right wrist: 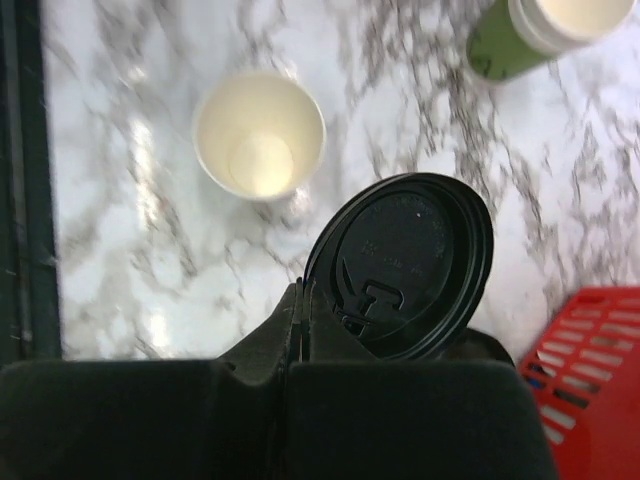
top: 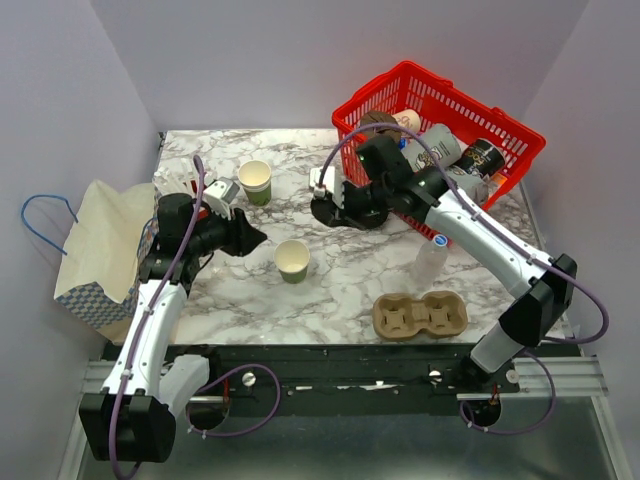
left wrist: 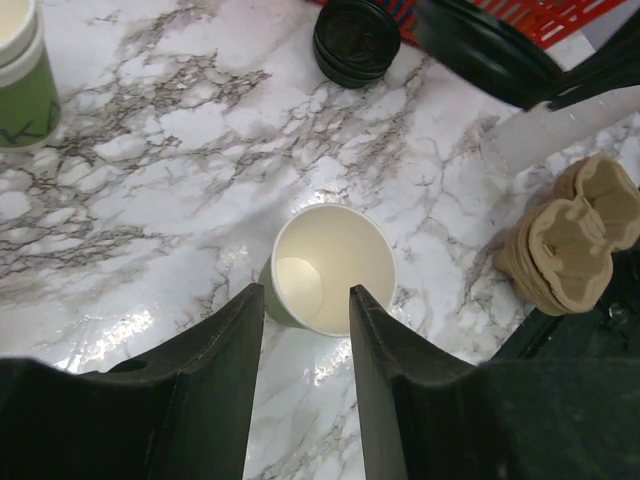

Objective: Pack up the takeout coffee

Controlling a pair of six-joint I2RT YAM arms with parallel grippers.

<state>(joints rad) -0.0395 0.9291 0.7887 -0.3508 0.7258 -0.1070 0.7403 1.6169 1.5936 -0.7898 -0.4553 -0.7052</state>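
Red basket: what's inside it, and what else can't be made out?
Red basket contents, top view: too small, partly under the right arm.
Black lid, right wrist view: right gripper covers its rim; grip unclear.
Far green cup, left wrist view: cut off by the left edge.

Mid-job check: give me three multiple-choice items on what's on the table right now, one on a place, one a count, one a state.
1. The cardboard cup carrier sits at the table's: A far left corner; B near edge, right side; C far right corner.
2. Paper cups standing on the table: A one; B four; C two.
3. The right gripper is: A shut on a black lid; B wide open; C out of every view.
B, it lies by the near edge; C, far cup and near cup; A, closed tips pinch the rim.
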